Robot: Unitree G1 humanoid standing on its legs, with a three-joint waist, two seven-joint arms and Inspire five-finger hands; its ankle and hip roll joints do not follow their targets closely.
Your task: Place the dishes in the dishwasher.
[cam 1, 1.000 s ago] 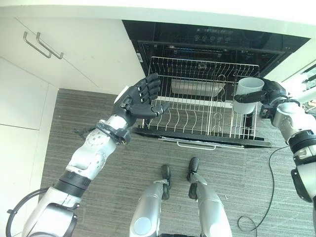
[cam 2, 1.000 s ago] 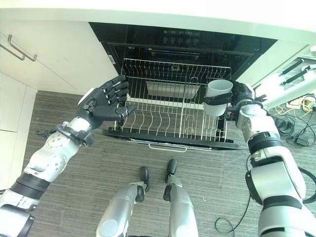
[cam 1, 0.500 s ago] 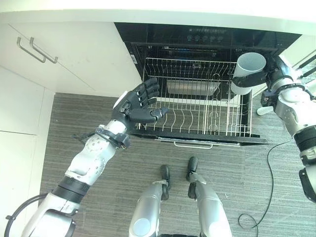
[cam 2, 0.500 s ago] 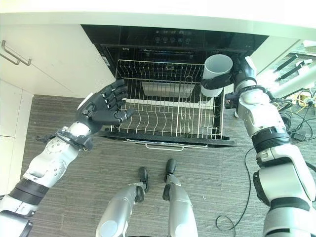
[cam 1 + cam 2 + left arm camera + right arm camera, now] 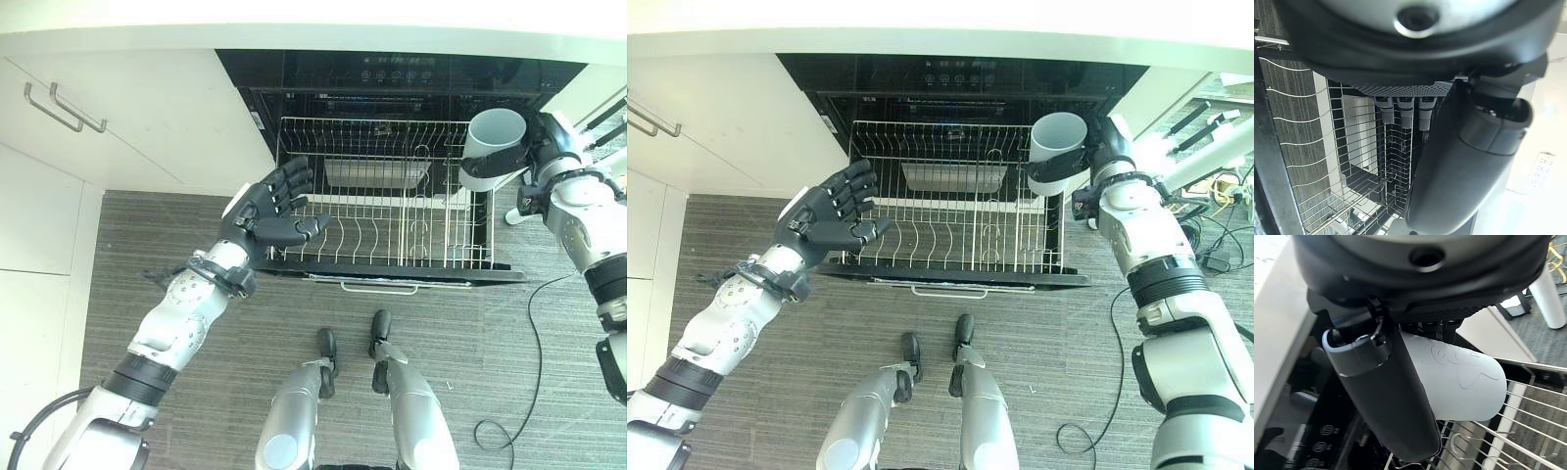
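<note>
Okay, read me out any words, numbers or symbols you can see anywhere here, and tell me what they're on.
No text is readable.
Dishwasher control panel: a row of small round symbols, too small to read.
Small white label on the dishwasher's left door frame: blurred.
White cup in the right hand: faint line drawing, no letters.

A white cup (image 5: 493, 147) is tilted, its open mouth facing up and outward, above the far right corner of the wire rack (image 5: 377, 201). The rack is pulled out of the open dishwasher (image 5: 392, 83).
</note>
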